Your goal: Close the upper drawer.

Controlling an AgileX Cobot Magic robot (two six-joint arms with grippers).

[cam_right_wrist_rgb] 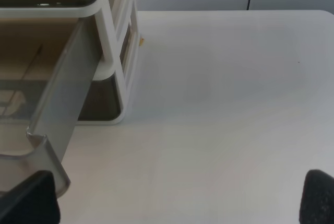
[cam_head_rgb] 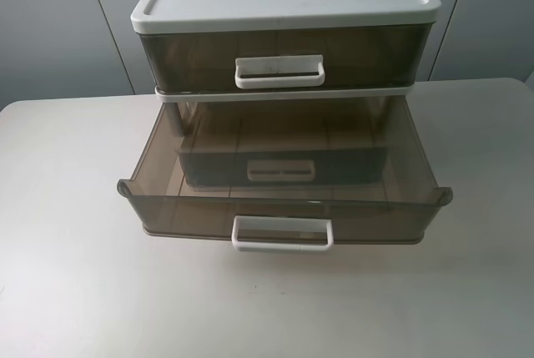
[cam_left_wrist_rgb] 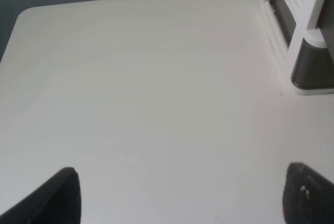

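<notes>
The upper drawer (cam_head_rgb: 284,208), smoky-brown translucent plastic with a white loop handle (cam_head_rgb: 282,233), is pulled far out of the cabinet and is empty. The matching bottom drawer (cam_head_rgb: 281,168) is shut and shows through it. A further shut drawer (cam_head_rgb: 279,57) sits above, under the white lid. In the right wrist view the open drawer's side wall (cam_right_wrist_rgb: 62,104) hangs over the table, close to my right gripper (cam_right_wrist_rgb: 172,200), which is open and empty. My left gripper (cam_left_wrist_rgb: 180,198) is open and empty over bare table, with the cabinet's corner (cam_left_wrist_rgb: 308,51) off to one side. Neither gripper shows in the exterior high view.
The cabinet stands at the back middle of a pale table (cam_head_rgb: 83,274). Grey wall panels (cam_head_rgb: 58,24) are behind it. The table's back edge and rounded corner (cam_left_wrist_rgb: 26,15) show in the left wrist view.
</notes>
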